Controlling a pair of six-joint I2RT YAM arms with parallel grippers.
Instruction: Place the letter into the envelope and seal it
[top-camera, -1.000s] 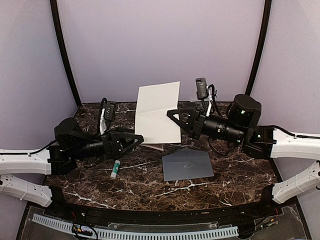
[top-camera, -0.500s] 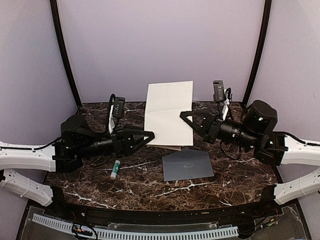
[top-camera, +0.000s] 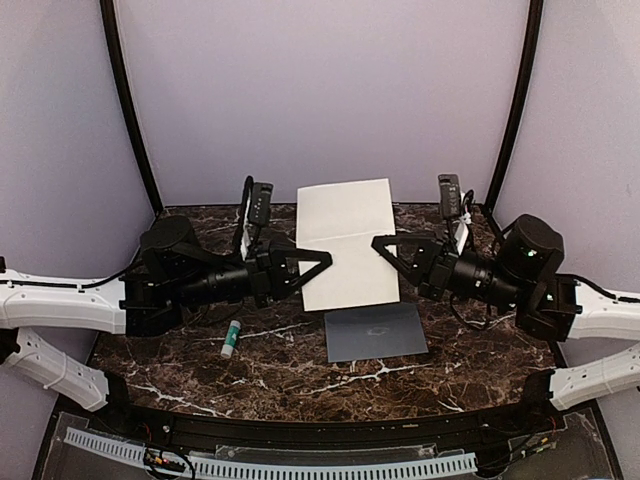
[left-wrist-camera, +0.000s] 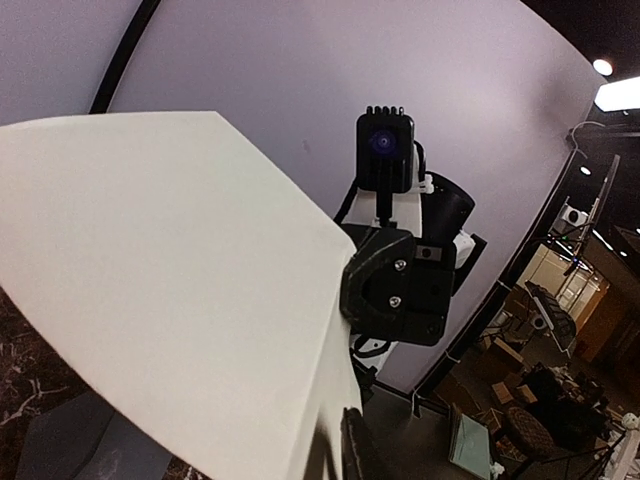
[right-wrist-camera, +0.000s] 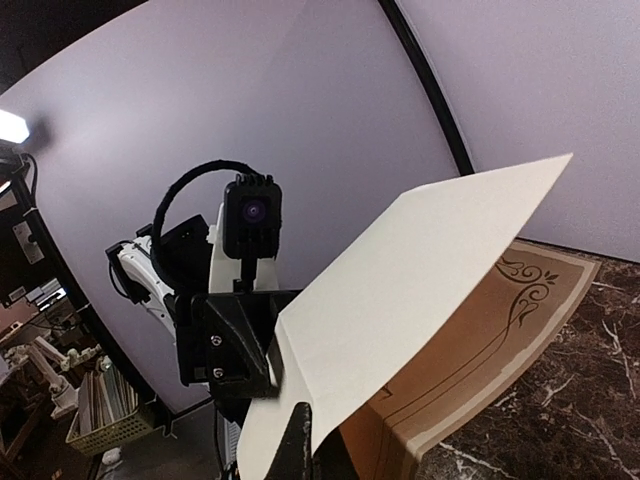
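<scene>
The cream-white letter (top-camera: 345, 240) hangs above the table's far middle, creased across its width, held at the right edge. My left gripper (top-camera: 322, 262) is closing on its left edge; in the left wrist view the sheet (left-wrist-camera: 170, 280) hides one finger of that gripper (left-wrist-camera: 335, 450). My right gripper (top-camera: 380, 243) is shut on the right edge. In the right wrist view the sheet (right-wrist-camera: 420, 270) runs into that gripper (right-wrist-camera: 300, 440), with a tan ornamented panel beneath. The grey-blue envelope (top-camera: 376, 332) lies flat just in front of the letter, flap not visible.
A small white-and-green glue stick (top-camera: 232, 338) lies on the dark marble table (top-camera: 470, 350) in front of the left arm. Lilac walls and two black poles close in the back and sides.
Both arms moved right, carrying the letter with them. The left gripper's jaws went from wide apart to nearly closed on the letter's left edge.
</scene>
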